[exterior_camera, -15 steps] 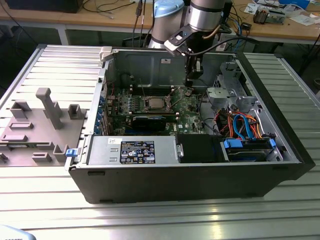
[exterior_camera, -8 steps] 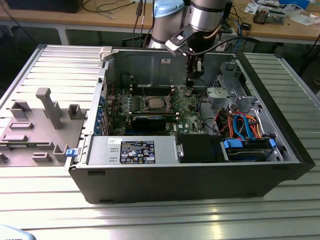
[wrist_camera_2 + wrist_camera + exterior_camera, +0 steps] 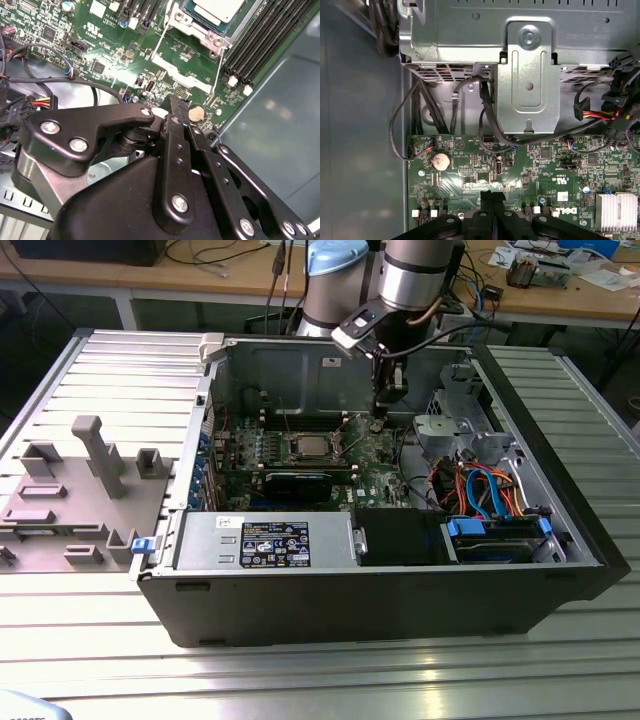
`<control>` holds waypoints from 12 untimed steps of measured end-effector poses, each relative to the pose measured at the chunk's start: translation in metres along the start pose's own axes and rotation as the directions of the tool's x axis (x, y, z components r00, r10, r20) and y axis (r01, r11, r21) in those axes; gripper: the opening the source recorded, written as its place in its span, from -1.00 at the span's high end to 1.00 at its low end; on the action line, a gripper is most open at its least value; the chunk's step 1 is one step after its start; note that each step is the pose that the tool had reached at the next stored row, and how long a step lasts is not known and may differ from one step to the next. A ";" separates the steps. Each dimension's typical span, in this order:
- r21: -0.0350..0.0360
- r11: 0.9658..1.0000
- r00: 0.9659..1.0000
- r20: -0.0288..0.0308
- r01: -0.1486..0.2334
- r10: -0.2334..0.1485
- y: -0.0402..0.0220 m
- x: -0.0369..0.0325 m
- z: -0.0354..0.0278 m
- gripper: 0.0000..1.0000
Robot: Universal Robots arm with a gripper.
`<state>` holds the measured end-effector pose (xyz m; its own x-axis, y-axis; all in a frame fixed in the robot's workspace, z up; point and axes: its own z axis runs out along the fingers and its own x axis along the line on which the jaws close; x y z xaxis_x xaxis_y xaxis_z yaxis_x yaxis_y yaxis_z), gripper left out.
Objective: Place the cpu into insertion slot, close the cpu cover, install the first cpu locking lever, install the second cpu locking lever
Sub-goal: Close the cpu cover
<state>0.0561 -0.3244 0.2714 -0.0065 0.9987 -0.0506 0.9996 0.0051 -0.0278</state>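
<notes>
The cpu (image 3: pixel 308 446) lies with its silvery top up inside the insertion slot (image 3: pixel 289 448) on the green motherboard. In the second wrist view the cpu (image 3: pixel 220 7) has the silvery cpu cover (image 3: pixel 227 33) standing open beside it. Two thin wire levers (image 3: pixel 159 41) (image 3: pixel 218 65) run along the socket's sides; whether they are latched I cannot tell. My gripper (image 3: pixel 386 405) hangs over the board to the exterior view's right of the socket, close to a coin battery (image 3: pixel 440 161). The black fingers (image 3: pixel 487 200) are shut together with nothing between them, as also seen on the gripper (image 3: pixel 172 104).
A black graphics card (image 3: pixel 300 483) sits in front of the socket, and a power supply (image 3: pixel 265 540) lies nearer the case front. A drive cage with coloured cables (image 3: pixel 490 490) fills the case's right. A metal bracket (image 3: pixel 529 80) and black cables rise beside the board. A grey fixture (image 3: pixel 70 490) stands outside.
</notes>
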 end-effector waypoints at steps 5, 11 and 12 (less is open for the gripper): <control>0.001 1.000 1.000 0.000 0.000 0.000 0.0004 0.0002 0.0046 0.79; 0.001 1.000 1.000 0.000 0.000 0.000 0.0005 0.0004 0.0074 0.79; 0.000 1.000 1.000 0.000 0.000 0.000 0.0006 0.0004 0.0080 0.79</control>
<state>0.0564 -0.3244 0.2634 -0.0066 0.9987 -0.0507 0.9996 0.0051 -0.0283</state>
